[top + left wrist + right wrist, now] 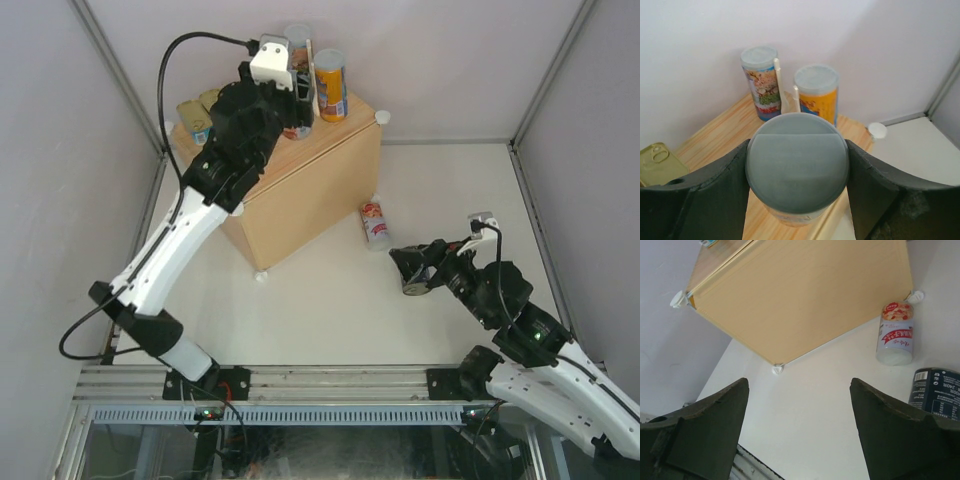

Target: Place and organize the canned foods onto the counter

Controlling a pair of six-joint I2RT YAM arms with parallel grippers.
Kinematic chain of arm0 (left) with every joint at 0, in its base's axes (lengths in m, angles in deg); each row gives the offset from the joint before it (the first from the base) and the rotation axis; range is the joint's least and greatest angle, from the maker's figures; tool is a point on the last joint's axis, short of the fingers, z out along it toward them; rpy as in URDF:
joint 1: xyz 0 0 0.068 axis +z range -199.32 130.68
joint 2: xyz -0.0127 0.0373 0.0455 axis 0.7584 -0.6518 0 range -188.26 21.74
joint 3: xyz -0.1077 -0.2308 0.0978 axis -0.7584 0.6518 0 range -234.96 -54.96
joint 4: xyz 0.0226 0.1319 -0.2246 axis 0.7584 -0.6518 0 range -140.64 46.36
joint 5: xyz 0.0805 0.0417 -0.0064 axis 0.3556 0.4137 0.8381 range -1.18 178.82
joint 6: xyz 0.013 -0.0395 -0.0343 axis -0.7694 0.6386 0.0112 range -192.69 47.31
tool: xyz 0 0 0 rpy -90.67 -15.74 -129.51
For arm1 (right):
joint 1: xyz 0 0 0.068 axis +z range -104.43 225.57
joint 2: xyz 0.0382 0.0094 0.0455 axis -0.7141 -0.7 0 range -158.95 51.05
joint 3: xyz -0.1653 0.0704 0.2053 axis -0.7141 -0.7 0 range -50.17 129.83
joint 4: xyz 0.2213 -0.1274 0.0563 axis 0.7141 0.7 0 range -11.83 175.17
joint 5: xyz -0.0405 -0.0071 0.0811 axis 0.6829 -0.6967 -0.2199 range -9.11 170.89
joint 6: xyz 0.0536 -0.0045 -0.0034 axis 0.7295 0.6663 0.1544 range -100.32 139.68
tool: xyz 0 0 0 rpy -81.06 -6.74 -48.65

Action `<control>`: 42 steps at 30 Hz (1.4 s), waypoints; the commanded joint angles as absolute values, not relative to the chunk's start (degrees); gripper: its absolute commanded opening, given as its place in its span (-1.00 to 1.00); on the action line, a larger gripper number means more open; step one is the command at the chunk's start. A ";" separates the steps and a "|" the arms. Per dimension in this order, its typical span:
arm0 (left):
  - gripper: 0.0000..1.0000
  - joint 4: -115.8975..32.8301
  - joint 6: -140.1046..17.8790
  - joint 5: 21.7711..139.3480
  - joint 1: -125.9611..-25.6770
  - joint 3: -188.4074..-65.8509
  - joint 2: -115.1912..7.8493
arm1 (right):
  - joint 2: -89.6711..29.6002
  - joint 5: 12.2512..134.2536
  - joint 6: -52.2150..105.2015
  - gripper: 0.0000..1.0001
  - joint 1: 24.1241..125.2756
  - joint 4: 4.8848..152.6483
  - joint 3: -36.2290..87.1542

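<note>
Right gripper's [798,385] jaws stand apart, empty; dark can [935,390] at lower right. Red-white can [895,332] lies beside the wooden worktop [320,190], centre-right. Overhead view's upper left: left gripper's [797,147] jaws clamp a grey-lidded can [797,172] over it, two cans [761,82] standing behind.

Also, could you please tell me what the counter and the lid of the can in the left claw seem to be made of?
Counter: light wood or wood-look laminate, matte; plank grain shows on top. Lid of the can: probably plastic, frosted grey, slightly translucent; a straight inner edge shows through it.
</note>
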State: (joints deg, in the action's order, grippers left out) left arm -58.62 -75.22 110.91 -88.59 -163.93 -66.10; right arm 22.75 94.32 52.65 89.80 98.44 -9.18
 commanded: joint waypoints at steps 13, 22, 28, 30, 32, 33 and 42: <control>-0.99 -57.09 -67.53 104.57 -73.50 -193.52 -86.87 | 22.27 95.51 48.93 0.62 96.61 94.69 -9.48; -0.99 -57.25 -67.77 105.79 -70.98 -194.58 -89.62 | 21.39 93.83 48.31 0.63 96.61 92.63 -10.43; -0.99 -57.02 -69.03 106.48 -70.68 -194.78 -90.82 | 20.95 92.66 48.81 0.63 96.64 91.50 -11.66; -1.00 -57.00 -69.42 106.88 -70.52 -194.75 -91.06 | 20.92 92.20 48.93 0.63 96.63 91.26 -12.06; -1.00 -56.91 -69.48 107.10 -70.21 -194.75 -91.30 | 21.05 91.91 48.98 0.63 96.64 91.25 -12.27; -1.00 -56.84 -69.45 107.10 -70.09 -194.76 -91.33 | 21.13 91.81 48.96 0.63 96.64 91.30 -12.29; -0.99 -56.31 -69.35 107.28 -68.93 -195.04 -91.88 | 21.10 91.19 48.72 0.63 96.63 91.18 -12.40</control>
State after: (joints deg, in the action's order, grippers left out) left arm -64.83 -68.79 106.58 -69.83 -188.69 -93.86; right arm 21.00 92.14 49.46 96.29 94.18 -12.46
